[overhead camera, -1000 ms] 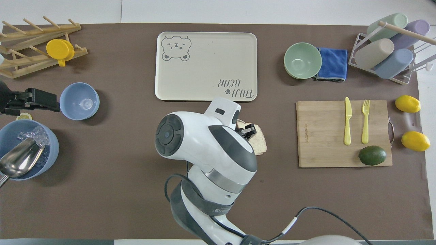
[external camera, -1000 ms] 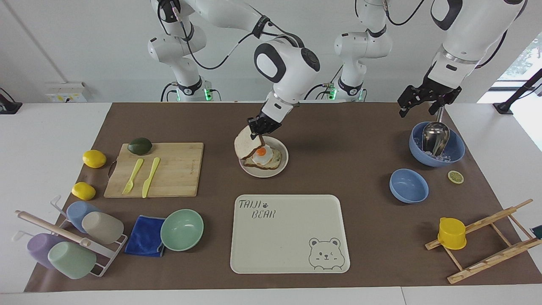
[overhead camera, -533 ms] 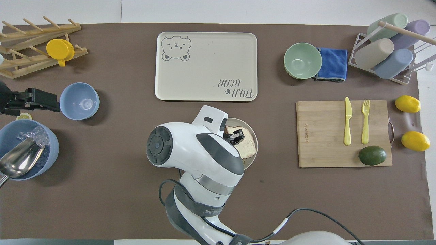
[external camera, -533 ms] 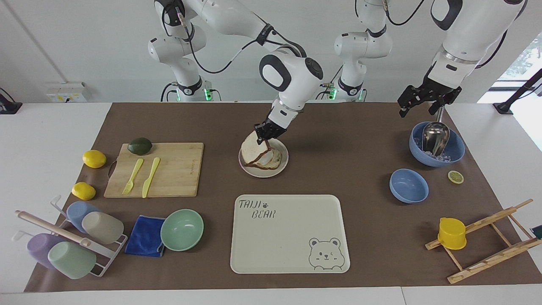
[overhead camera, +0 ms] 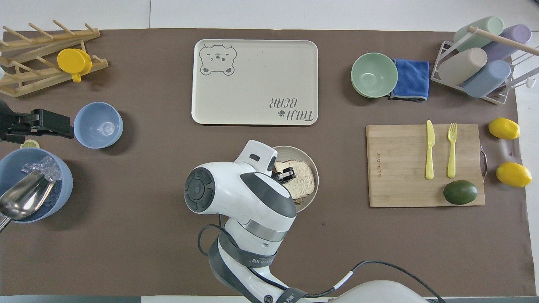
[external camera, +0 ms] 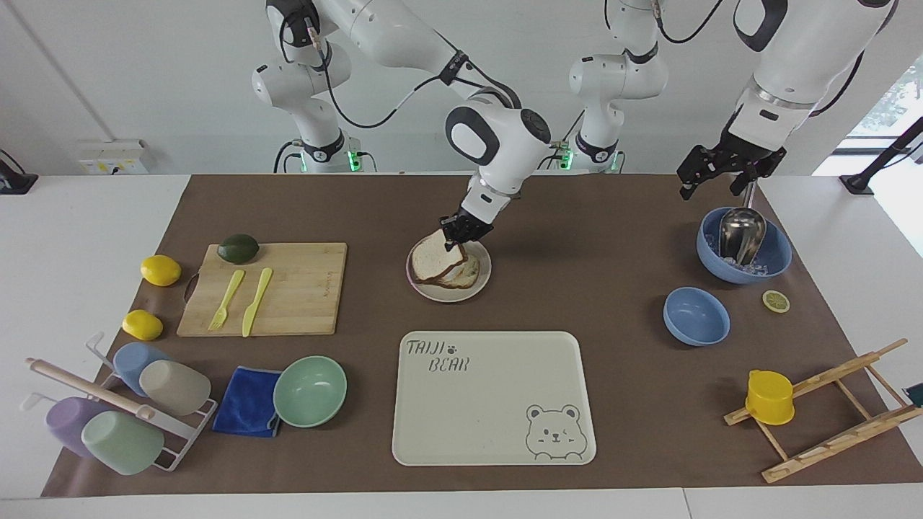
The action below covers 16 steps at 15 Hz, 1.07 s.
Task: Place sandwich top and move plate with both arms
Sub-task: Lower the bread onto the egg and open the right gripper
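- The counter (external camera: pixel 86 238) is smooth matt white, covered by a matt brown paper-like sheet (external camera: pixel 591 238).
- The sandwich top (external camera: pixel 433 254) looks soft, porous and speckled, with a darker crust.
- The plate (external camera: pixel 484 277) is smooth matt cream, plastic-like.
- The cutting board (external camera: pixel 303 288) is pale wood with visible grain; the rack (external camera: pixel 829 411) is bare wooden slats.
- The scoop (external camera: pixel 739 234) is polished, mirror-bright metal.
- The cloth (external camera: pixel 246 402) is blue, soft and napped.
- The arms (external camera: pixel 505 144) have glossy white plastic shells; each pincer (external camera: pixel 461 232) is matt black.
- The tray (external camera: pixel 490 404) is smooth, satin cream.
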Each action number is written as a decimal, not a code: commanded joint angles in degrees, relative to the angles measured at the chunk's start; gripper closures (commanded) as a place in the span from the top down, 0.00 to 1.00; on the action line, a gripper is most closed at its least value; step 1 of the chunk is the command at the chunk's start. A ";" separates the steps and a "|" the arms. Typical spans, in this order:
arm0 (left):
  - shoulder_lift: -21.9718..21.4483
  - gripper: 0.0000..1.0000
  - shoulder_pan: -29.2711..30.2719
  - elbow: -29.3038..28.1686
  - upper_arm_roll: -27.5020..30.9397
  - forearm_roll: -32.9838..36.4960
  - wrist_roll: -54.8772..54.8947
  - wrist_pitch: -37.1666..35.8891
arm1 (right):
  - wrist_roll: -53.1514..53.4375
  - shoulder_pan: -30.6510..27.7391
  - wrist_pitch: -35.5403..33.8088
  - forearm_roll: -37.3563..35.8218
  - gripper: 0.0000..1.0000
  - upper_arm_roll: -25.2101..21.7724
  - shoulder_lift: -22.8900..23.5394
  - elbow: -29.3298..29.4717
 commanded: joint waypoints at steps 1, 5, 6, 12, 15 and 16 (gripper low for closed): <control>-1.71 1.00 0.08 -1.95 -0.27 0.03 -0.37 0.66 | 1.46 -1.35 5.67 -0.43 0.00 0.32 -0.23 -3.49; -1.88 1.00 0.08 -2.30 -0.27 0.03 -0.37 0.66 | 3.65 -1.70 10.42 0.19 0.14 0.32 -0.14 -4.90; -1.97 1.00 0.08 -2.39 -0.27 0.03 -0.37 0.66 | 3.66 -1.79 11.56 0.27 0.27 0.32 -0.14 -5.60; -2.06 1.00 0.17 -2.39 -0.18 0.03 -0.46 1.01 | 3.57 -2.14 14.65 5.71 0.79 0.32 -0.40 -3.95; -2.06 1.00 0.17 -2.75 -0.18 0.03 -0.55 1.01 | 2.69 -4.68 12.99 10.01 1.00 0.32 -2.41 -1.66; -2.06 1.00 0.17 -2.75 -0.18 0.03 -0.55 1.01 | 1.56 -5.21 12.02 12.12 1.00 0.24 -3.55 -1.04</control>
